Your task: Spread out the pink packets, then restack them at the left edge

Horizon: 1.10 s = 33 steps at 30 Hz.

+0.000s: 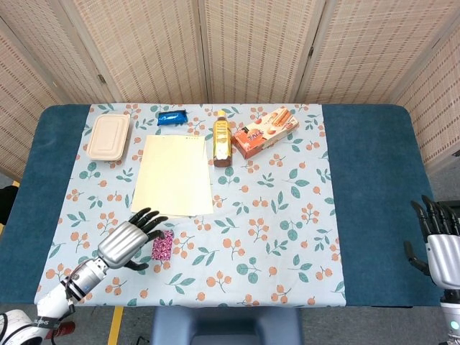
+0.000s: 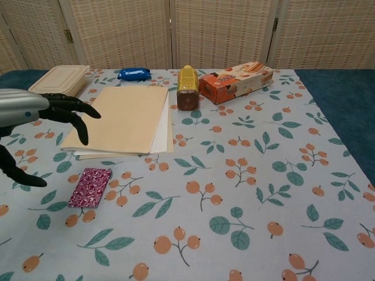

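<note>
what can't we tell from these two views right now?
- How many pink packets are stacked: both views show only the top one.
- Whether the left hand touches the packets: head view has its fingers beside them, chest view shows a gap.
- Right hand: cut by the head view's edge, absent from chest view.
- Blue wrapper print: too small.

So the table (image 1: 374, 187) has a dark blue top with a floral tablecloth (image 1: 287, 215) laid over the middle, leaves and orange berries all over it. On the cloth: a beige lidded container (image 1: 109, 136) back left, a blue wrapper (image 1: 172, 117) next to it, a yellow bottle (image 1: 222, 138) lying on its side, an orange snack box (image 1: 265, 131) just right of that, a stack of cream paper (image 1: 173, 175) in front, and the pink packets (image 1: 163, 245) near the front edge
</note>
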{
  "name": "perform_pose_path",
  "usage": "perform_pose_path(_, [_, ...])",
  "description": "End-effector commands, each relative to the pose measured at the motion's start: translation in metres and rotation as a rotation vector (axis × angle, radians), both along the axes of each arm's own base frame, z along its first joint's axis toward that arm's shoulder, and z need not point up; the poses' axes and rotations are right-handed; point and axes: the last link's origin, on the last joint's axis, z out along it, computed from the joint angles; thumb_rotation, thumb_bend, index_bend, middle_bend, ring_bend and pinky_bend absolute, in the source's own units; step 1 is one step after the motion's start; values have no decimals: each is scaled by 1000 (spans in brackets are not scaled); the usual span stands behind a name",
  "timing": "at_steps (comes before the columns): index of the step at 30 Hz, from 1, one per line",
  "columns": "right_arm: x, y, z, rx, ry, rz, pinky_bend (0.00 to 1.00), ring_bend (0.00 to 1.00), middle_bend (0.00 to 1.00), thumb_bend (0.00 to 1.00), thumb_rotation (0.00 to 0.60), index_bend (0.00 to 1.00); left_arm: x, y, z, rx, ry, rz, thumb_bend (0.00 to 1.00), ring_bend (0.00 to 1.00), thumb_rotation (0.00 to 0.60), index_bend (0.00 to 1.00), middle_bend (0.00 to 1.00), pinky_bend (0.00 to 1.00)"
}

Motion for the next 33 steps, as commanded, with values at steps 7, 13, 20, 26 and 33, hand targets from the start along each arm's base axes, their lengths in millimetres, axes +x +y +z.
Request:
perform_pose_path(7, [1, -2, -1, 9, -3, 4, 0, 0, 11, 452, 600, 5, 10, 9, -27, -42, -13, 51, 66, 3, 572, 427, 95, 0])
perform_pose_path(13, [-1, -2, -2, 12, -7, 0, 0, 0, 11, 452, 600, 5, 3, 10, -39, -60, -7, 123, 65, 0, 392, 370, 27, 0])
perform_pose_path(20, [0, -4, -4, 19, -7, 5, 0, 0, 11, 452, 600, 5, -2, 11, -43, -58, -4, 183, 56, 0, 323, 313, 0, 0])
perform_pose_path(26, [0, -4, -5, 24, -6, 2, 0, 0, 10, 453, 600, 5, -10, 8, -53, -63, 34, 183, 57, 0, 315, 320, 0, 0])
perform_pose_path(33, [0, -5, -6, 27, -9, -3, 0, 0, 10, 452, 600, 5, -15, 6, -62, -76, 50, 181, 56, 0, 312, 332, 0, 0])
